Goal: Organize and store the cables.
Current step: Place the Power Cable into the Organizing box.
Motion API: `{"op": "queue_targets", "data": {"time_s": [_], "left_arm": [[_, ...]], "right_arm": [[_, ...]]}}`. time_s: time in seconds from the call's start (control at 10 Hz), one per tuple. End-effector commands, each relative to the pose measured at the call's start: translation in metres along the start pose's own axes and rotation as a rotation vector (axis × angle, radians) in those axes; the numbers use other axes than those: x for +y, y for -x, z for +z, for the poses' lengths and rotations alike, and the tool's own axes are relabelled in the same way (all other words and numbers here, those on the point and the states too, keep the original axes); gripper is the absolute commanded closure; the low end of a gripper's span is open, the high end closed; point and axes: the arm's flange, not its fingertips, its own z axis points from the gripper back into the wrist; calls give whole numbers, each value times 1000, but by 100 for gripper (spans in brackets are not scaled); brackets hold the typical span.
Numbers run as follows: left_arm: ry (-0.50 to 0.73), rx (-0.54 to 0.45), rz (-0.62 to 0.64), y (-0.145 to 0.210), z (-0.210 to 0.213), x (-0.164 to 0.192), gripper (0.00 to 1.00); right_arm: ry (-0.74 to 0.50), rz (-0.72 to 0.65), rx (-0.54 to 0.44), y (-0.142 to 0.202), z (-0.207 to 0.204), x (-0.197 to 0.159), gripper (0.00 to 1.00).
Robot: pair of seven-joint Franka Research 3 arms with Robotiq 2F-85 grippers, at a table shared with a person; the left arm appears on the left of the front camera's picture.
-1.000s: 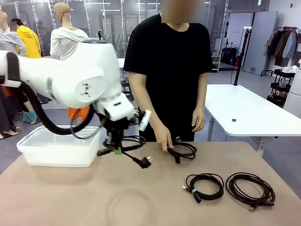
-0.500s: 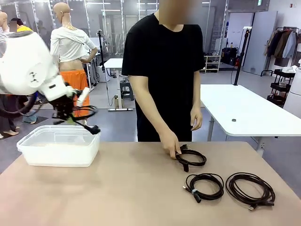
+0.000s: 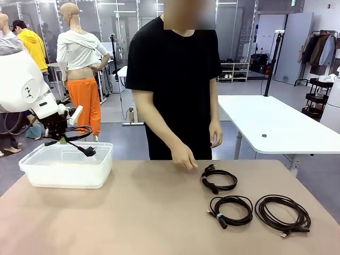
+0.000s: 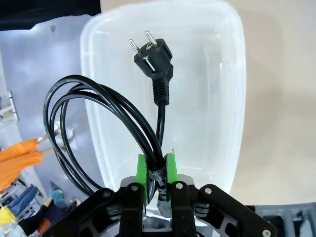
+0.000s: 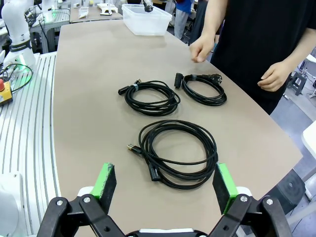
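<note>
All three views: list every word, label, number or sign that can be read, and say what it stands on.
No text is legible anywhere.
Small green sign near the ceiling, front view: too small to read.
Plug of the cable in the left gripper, left wrist view: no marking can be read.

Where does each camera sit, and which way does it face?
Front: between the arms, facing across the table at the person; left arm at picture left.
Left wrist: looks along the left gripper, shut on a cable, down into the bin.
Right wrist: behind the open right gripper, looking over three coiled cables toward the person.
Shared: front and right wrist both show those cables.
</note>
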Motion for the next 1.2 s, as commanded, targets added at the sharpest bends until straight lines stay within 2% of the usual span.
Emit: {"op": "queue_targets", "data": {"time_s": [0.0, 0.2, 0.4, 0.5, 0.6, 0.7, 0.8, 0.9, 1.1], "left_arm": [[73, 23, 29, 1, -17, 13, 82], [138, 54, 40, -2, -49, 18, 82], [171, 57, 41, -4, -58, 17, 82], [177, 58, 45, -4, -59, 16, 71], [180, 62, 54, -3, -62, 16, 48], [195, 56, 71, -1, -64, 13, 34], [192, 43, 80, 0, -64, 13, 11], [187, 34, 86, 2, -64, 12, 0], [176, 15, 112, 5, -63, 10, 0]], "right_arm": [[-1, -26, 6, -4, 1, 1, 0], [-1, -26, 6, -4, 1, 1, 0], [-1, -26, 6, -4, 1, 1, 0], [-1, -26, 6, -4, 1, 1, 0], [-1, -26, 6, -4, 1, 1, 0], [-1, -26, 6, -4, 1, 1, 0], [-1, -26, 6, -4, 1, 1, 0], [-1, -26, 6, -4, 1, 1, 0], [-1, -26, 6, -4, 1, 1, 0]]}}
